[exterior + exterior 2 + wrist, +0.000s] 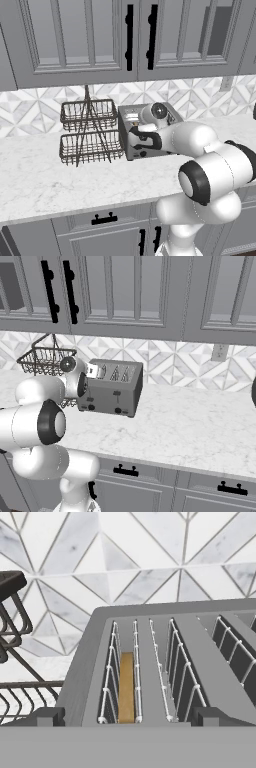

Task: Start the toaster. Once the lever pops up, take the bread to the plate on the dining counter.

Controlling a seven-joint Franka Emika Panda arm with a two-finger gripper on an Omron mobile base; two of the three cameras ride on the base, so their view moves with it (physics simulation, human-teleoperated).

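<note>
On the long white grey-veined marble worktop (45, 175) I see the boxy grey metal four-slot toaster (112, 388) standing near the patterned tile backsplash (175, 363), black levers and knobs on its near face. Just left of it sits a two-tier dark wire basket rack (90, 132); I can't tell if they touch.

Hand view looks down into the toaster's top: the thin golden-yellow bread slice (126, 687) stands upright in the leftmost slot, between the white wire guides, sunk below the slot rim.

My white arm reaches over the worktop with the hand at the toaster's near left corner, above the top. Gripper (127, 716): the two small dark fingertips (47, 716) sit wide apart at the bottom of the hand view, one either side of the first two slots. Jaws spread, pinching nothing, not touching the bread.

Grey panelled wall cabinets (75, 40) with black handles hang above; matching grey base cabinets (150, 491) below the worktop edge.
</note>
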